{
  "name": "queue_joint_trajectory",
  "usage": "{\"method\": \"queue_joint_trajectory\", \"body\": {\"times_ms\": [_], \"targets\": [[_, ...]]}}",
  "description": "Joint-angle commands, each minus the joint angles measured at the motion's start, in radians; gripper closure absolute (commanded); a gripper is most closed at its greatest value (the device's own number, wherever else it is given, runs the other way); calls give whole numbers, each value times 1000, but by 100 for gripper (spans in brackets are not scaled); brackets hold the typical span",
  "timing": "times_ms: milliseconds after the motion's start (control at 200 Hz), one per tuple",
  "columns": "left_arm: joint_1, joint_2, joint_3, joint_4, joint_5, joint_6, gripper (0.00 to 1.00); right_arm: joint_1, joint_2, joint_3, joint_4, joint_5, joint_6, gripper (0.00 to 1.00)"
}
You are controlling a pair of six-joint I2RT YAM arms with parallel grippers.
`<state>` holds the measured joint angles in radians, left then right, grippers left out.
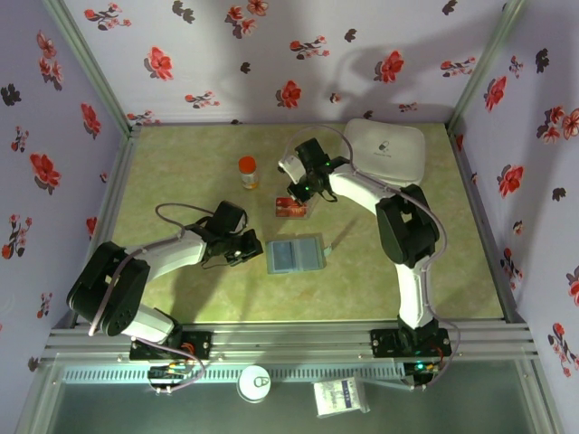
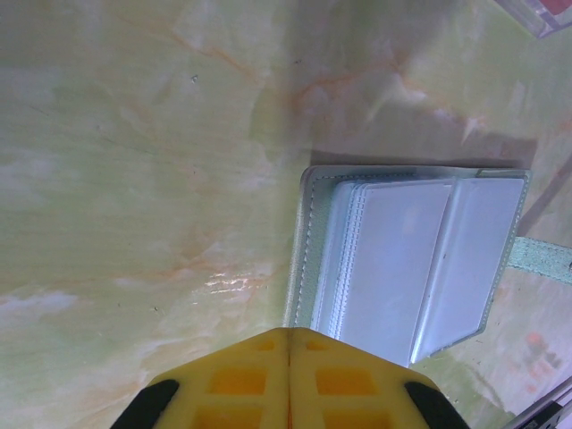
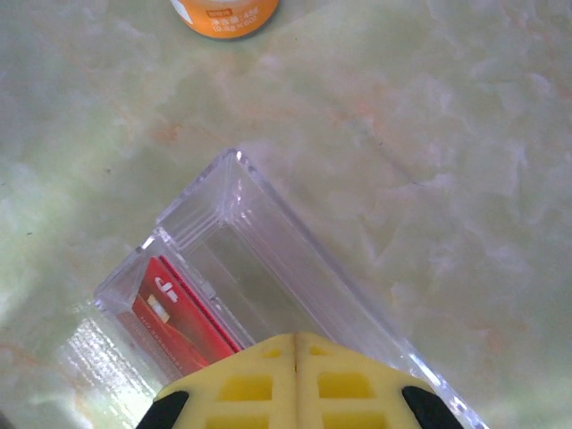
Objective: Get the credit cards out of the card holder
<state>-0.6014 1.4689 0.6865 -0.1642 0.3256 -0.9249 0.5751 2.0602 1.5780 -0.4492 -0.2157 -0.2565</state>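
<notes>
The card holder [image 1: 294, 256] lies open and flat mid-table, its pale clear sleeves [image 2: 411, 259] facing up; I cannot tell whether a card sits in them. My left gripper [image 1: 246, 249] is shut on nothing, its tip [image 2: 288, 331] at the holder's left edge. A red credit card [image 3: 174, 313] lies inside the clear plastic tray [image 3: 232, 223], with what looks like another beneath it. My right gripper [image 3: 297, 338] hangs shut and empty just over that tray [image 1: 291, 208].
An orange-capped bottle [image 1: 247, 172] stands left of the tray. The big white rounded case [image 1: 389, 149] sits at the back right. The holder's pale strap [image 2: 541, 259] sticks out on its right side. Floral walls close in the green table.
</notes>
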Motion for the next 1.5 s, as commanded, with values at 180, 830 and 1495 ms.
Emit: {"method": "queue_joint_trajectory", "body": {"times_ms": [180,830,1495], "targets": [[6,-7,5,2,16,4,94,6,-62,-40,16,-20,20,100],[6,3,9,3,26,7,94,11,-11,-14,-60,-60,16,100],[6,5,-4,16,26,8,94,6,17,73,-52,7,20,100]]}}
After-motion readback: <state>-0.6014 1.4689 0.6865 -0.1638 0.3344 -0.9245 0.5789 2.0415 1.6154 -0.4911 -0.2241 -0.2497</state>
